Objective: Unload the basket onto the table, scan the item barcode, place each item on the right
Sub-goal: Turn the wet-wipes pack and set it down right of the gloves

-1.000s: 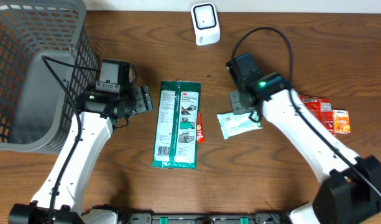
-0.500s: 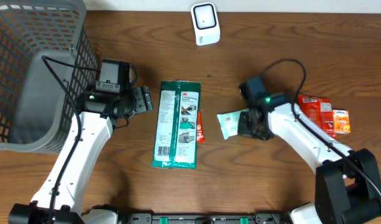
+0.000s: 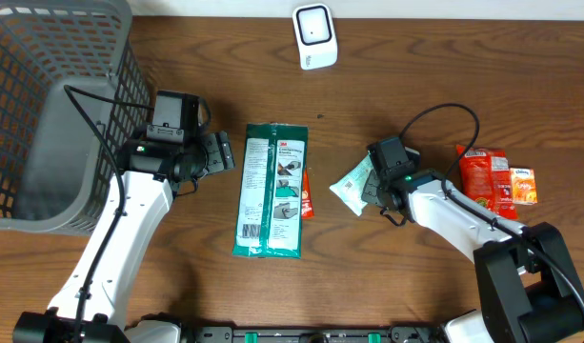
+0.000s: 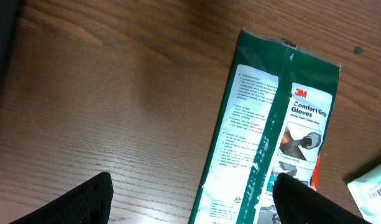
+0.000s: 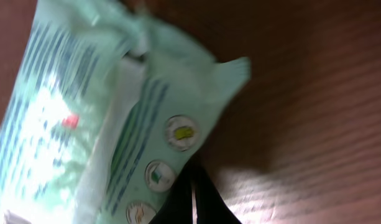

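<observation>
A pale green wipes pack (image 3: 352,184) is tilted up off the table right of centre. My right gripper (image 3: 374,191) is shut on its right edge. In the right wrist view the pack (image 5: 97,112) fills the left side, and its lower edge runs into my closed fingers (image 5: 206,202), with a shadow on the wood beneath. The white barcode scanner (image 3: 313,36) stands at the back centre. My left gripper (image 3: 221,152) is open and empty just left of a green 3M gloves pack (image 3: 271,191); its wrist view shows that pack (image 4: 274,130) between the spread fingertips (image 4: 94,193).
A grey mesh basket (image 3: 53,105) fills the far left. Red snack packets (image 3: 484,175) and a small orange box (image 3: 524,186) lie at the right. A red packet edge (image 3: 308,202) shows under the gloves pack.
My right gripper swung down and toward the front, closed on the wipes pack's edge, and turned the pack up and leftward. The left arm has not moved.
</observation>
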`<state>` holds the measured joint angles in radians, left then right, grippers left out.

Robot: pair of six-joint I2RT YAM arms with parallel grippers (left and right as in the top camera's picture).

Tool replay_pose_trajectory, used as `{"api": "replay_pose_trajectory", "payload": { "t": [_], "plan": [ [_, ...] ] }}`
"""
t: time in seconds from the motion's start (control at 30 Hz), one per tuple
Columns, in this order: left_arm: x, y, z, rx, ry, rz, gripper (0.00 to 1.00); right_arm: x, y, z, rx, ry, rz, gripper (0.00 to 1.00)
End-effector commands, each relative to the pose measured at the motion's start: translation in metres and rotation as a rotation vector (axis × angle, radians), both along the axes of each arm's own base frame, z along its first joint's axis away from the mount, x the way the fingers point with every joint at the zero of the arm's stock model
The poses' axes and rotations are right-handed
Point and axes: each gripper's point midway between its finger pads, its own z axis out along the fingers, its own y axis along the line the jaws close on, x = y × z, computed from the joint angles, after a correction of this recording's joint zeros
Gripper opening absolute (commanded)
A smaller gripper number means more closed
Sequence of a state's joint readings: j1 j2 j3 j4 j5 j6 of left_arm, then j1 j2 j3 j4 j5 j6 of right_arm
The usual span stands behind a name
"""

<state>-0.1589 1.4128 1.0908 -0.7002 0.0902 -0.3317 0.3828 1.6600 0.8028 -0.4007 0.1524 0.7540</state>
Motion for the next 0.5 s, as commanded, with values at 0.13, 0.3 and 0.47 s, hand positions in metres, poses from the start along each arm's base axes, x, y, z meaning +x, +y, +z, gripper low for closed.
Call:
{"api": "replay_pose_trajectory", "payload": {
  "t": [0.13,0.3,0.47],
  "plan": [
    [0.003,0.002,0.003,0.015,-0.008,-0.008,0.83,0.016,-0.008,0.003,-0.073,-0.082,0.042,0.01],
    [0.003,0.002,0.003,0.015,-0.008,-0.008,0.83,0.027,0.009,0.008,-0.040,-0.125,0.187,0.03],
    [0.003,0.002,0.003,0.015,-0.008,-0.008,0.83,0.028,0.009,0.008,-0.046,-0.128,0.219,0.13]
  ]
}}
